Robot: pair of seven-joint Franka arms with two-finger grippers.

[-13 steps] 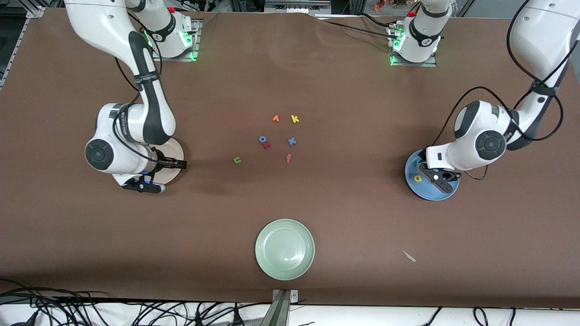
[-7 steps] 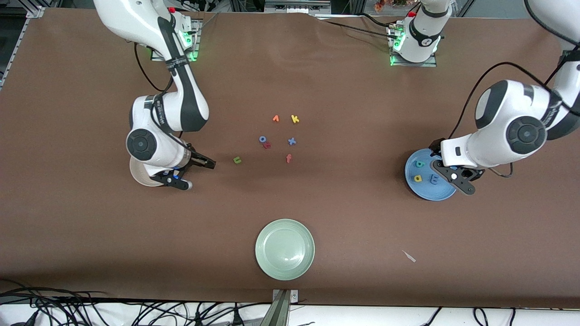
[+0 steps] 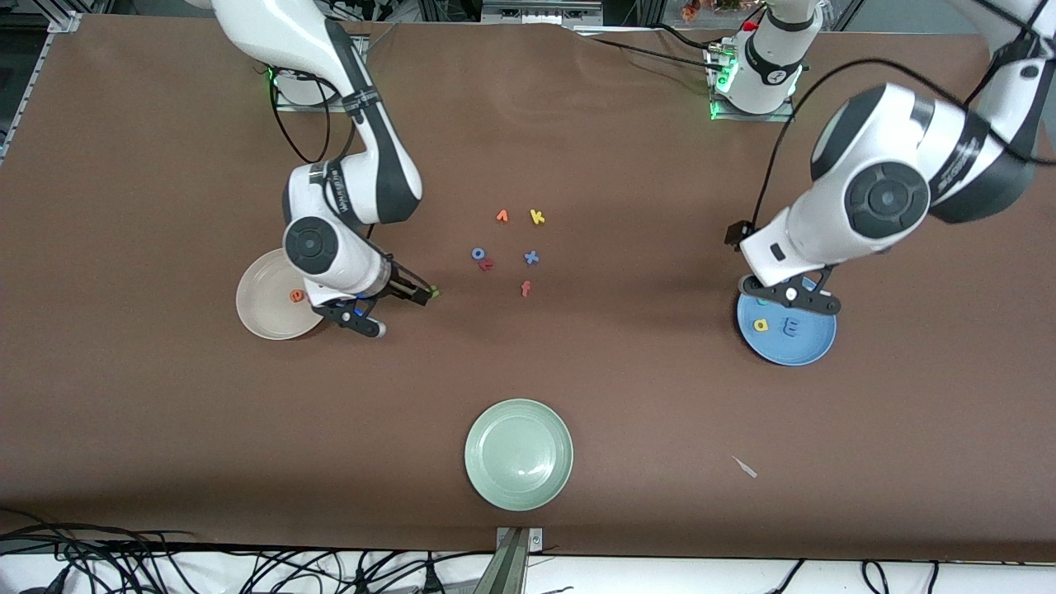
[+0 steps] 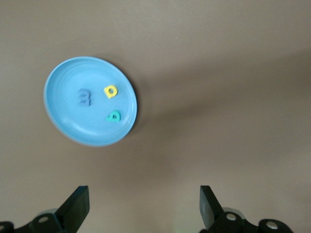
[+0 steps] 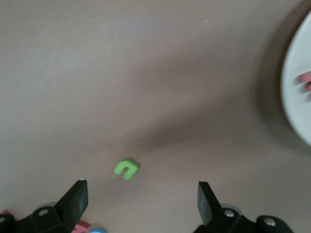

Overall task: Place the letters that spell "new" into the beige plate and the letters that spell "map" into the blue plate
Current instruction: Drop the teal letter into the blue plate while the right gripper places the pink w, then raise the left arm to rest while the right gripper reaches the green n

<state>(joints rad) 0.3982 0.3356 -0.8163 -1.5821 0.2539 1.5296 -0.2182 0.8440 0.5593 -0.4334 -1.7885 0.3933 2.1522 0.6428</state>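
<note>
the green "n" [image 5: 126, 168] is what i'm after now; it lies on the bare table between the beige plate [image 3: 256, 318] and the loose cluster of letters in the middle. my right gripper [image 5: 142, 200] hangs just over it, fingers spread wide and empty, and in the right wrist view the letter sits off-centre, closer to one finger than the other. if i descend like this, that finger may land on the foam or nudge it sideways instead of straddling it, so i'd want to shift across first.

the orange "e" [image 3: 294, 295] is already in the beige plate, and so is the red "w". another red letter lies in the cluster, touching or nearly touching a blue round letter [image 3: 478, 253], with the blue "x" [image 3: 531, 257] and orange-red "f" [image 3: 525, 288] close by. i need none of those, but a wide grab there could pinch two letters together or scatter the neighbours.

the blue plate [image 3: 804, 351] holds the blue "m" [image 4: 85, 97], yellow "a" [image 4: 111, 91] and teal "p" [image 4: 113, 116], so "map" looks finished. my left gripper [image 4: 144, 208] is raised over the table just beside that plate, jaws apart, nothing in them; it's rising away from the plate.

these foam pieces are tiny and light, so they could cling to a finger on release and miss the plate.
</note>
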